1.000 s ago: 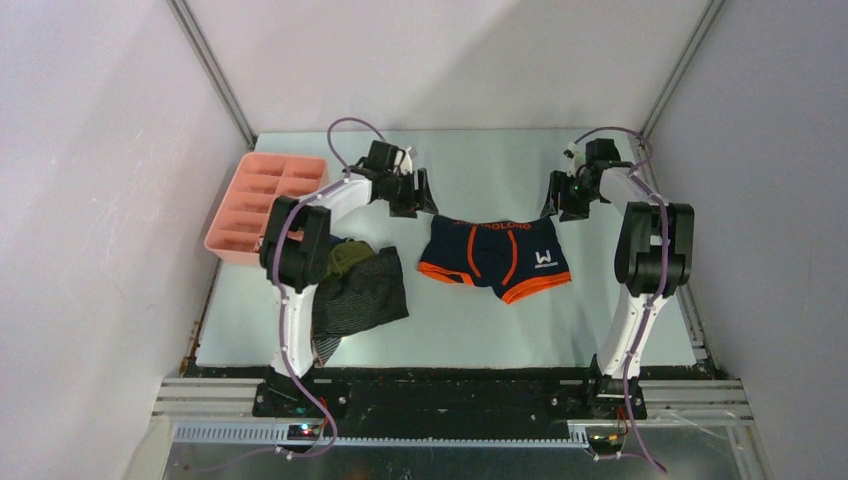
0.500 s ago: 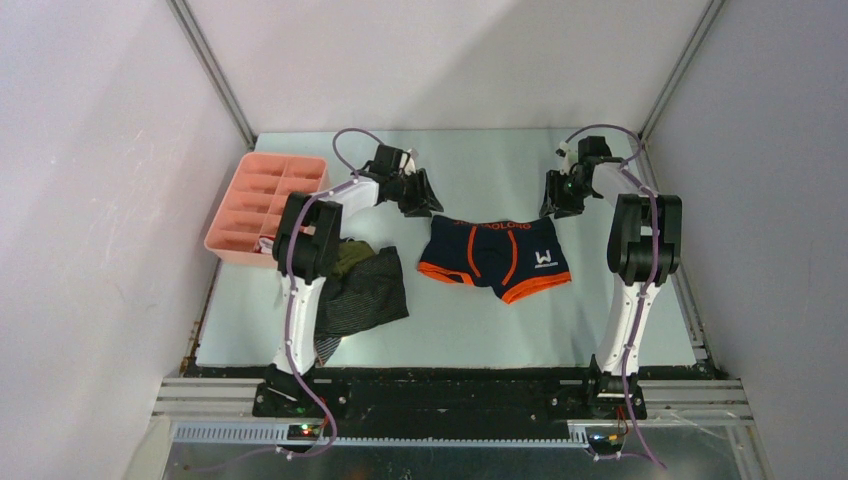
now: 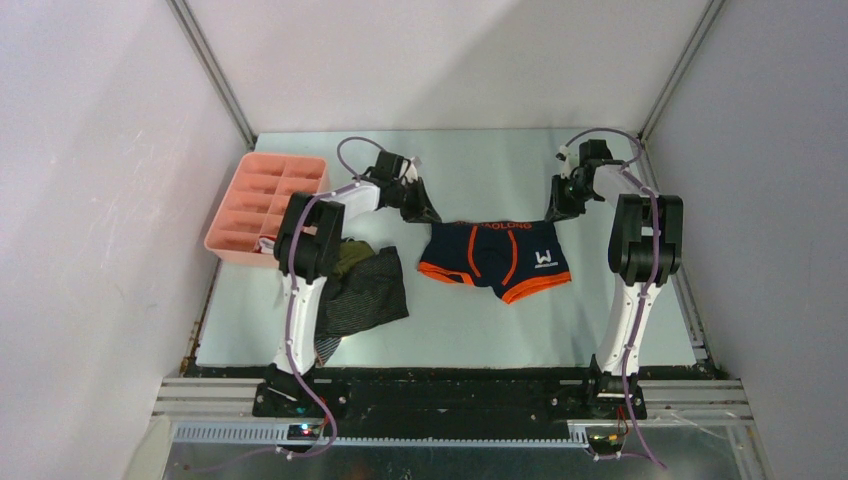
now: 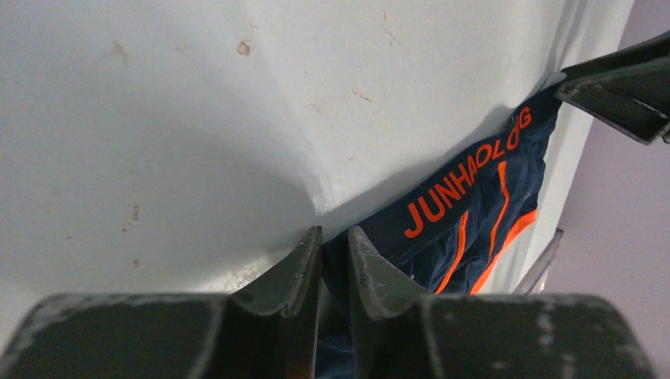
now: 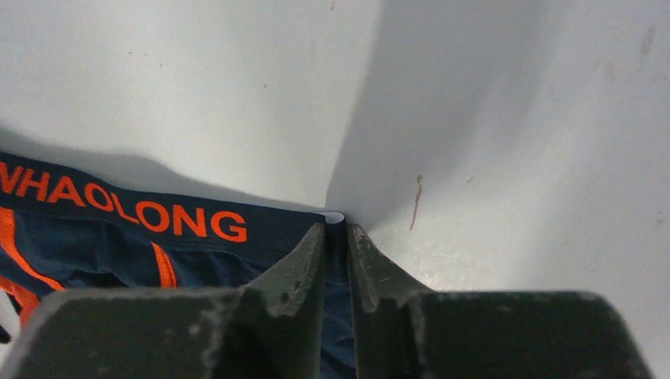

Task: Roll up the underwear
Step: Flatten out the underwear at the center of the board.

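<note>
Left gripper pinches nearly closed on the left waistband corner of the navy briefs, arm reaching forward, wrist tipped down. Navy briefs lie flat mid table. Right gripper nips the right waistband corner likewise, arm stretched forward, fingers down.

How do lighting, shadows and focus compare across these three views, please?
Top external: even light, navy cloth briefs with orange bands sharp. Left wrist: left gripper looms dark, shadow fanning over the pale table. Right wrist: shadow right of right gripper, orange lettering crisp.
</note>
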Motion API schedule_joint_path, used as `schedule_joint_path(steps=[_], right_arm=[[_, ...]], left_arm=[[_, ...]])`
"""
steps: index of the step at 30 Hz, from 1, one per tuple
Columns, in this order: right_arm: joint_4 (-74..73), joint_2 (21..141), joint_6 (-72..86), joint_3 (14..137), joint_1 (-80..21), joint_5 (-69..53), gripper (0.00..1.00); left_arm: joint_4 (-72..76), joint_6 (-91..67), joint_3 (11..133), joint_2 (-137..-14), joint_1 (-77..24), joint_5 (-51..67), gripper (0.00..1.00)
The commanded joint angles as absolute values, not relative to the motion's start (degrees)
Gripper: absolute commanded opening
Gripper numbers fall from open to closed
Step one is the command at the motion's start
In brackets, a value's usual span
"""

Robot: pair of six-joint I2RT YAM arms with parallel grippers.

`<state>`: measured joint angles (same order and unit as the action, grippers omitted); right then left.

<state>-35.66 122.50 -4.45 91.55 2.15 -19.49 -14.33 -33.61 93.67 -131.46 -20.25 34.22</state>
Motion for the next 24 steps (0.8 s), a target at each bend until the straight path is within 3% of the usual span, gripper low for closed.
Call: schedule_joint_path(steps=[1, 2, 11, 16, 24], right_arm=[[-36.40, 122.83, -5.90, 91.59, 2.03, -20.38, 0.10], [-36.39, 122.81, -6.05, 92.07, 2.07, -20.39, 0.01], [-34.38, 107.76, -1.83, 95.64, 7.10, -26.59, 0.00], [-34.63, 87.21, 4.70, 85.54, 9.99, -29.99, 0.00], [-35.84, 60.21, 8.78, 70.49, 11.51, -34.60, 0.00]], left_arm=[[-12.02, -33.15, 93.40, -131.88, -21.15, 38.81, 0.02], [-11.71, -32.74, 93.55, -131.36, -21.08, 38.92, 0.00], [-5.19, -25.96, 92.45, -115.50, -18.32, 37.41, 0.00], [3.07, -24.85, 82.69, -99.30, -18.41, 35.72, 0.00], [1.78, -19.83, 68.04, -79.24, -21.85, 37.27, 0.00]])
